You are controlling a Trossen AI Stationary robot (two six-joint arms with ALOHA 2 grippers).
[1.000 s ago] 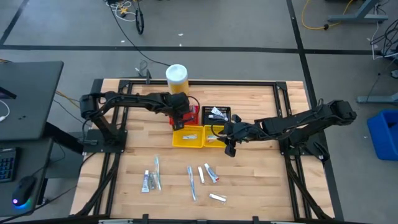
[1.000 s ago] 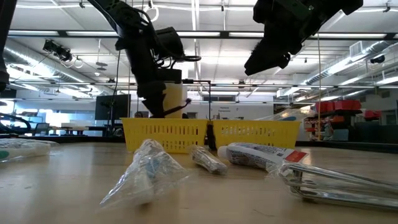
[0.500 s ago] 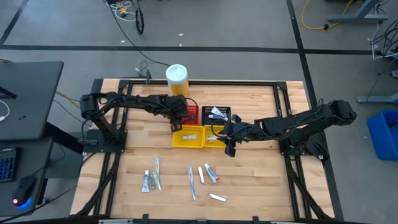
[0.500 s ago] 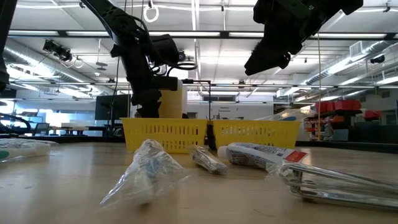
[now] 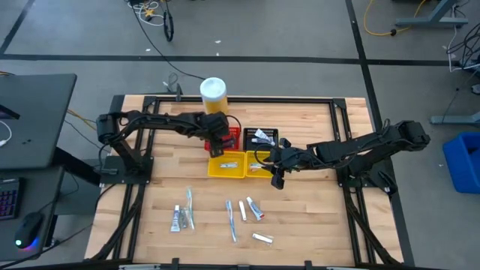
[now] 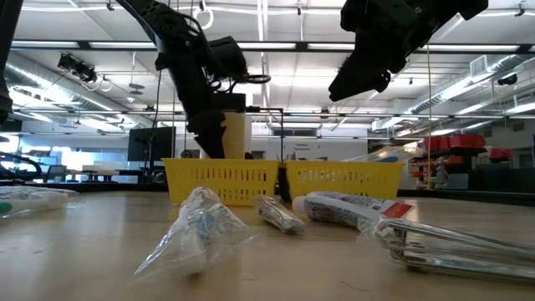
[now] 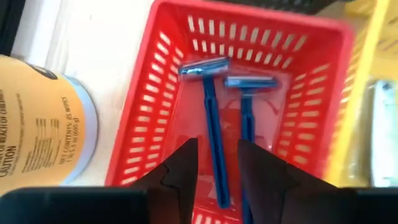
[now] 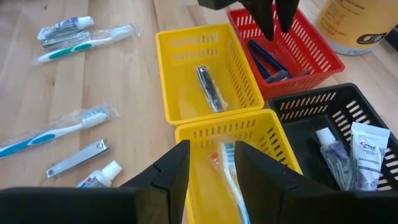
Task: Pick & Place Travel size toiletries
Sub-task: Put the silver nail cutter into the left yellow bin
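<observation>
Inside red basket (image 7: 155,112): two blue razors (image 7: 214,124), side by side.

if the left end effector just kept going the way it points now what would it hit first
Probably the two blue razors lying in the red basket. The left end effector points down into that basket with its fingers apart, directly over the razor handles. How far above them it sits is unclear.

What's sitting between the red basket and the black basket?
Nothing: in the right wrist view the red basket and black basket stand corner to corner, with only bare table showing.
</observation>
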